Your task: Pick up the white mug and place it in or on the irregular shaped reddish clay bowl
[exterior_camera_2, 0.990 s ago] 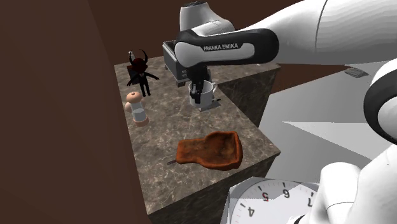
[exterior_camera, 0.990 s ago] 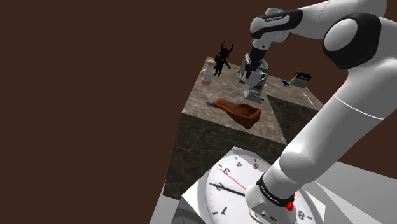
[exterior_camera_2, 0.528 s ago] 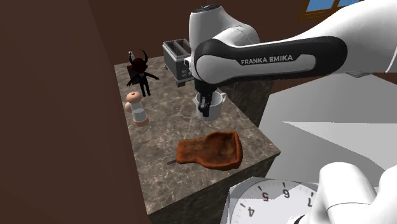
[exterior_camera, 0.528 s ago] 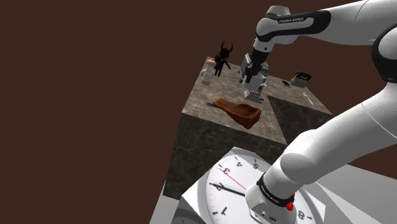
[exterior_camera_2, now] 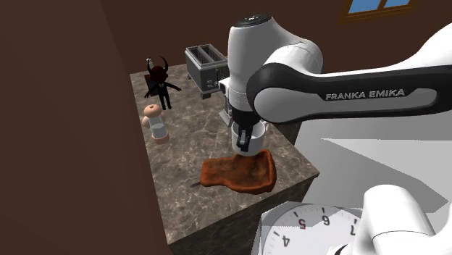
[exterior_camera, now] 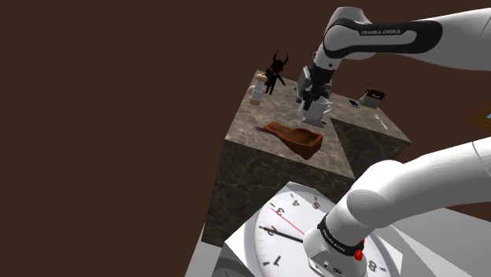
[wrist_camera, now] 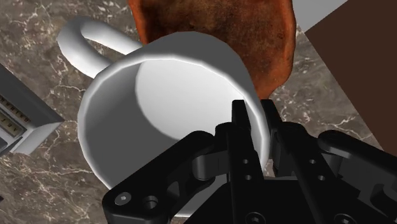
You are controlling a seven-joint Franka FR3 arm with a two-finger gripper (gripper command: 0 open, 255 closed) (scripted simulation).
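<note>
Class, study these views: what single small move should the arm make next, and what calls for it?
Probably a short sideways carry to the middle of the reddish bowl. The claw is shut on the rim of the white mug, and the mug hangs at the bowl's edge rather than over its middle, so lowering now might tip it.
</note>
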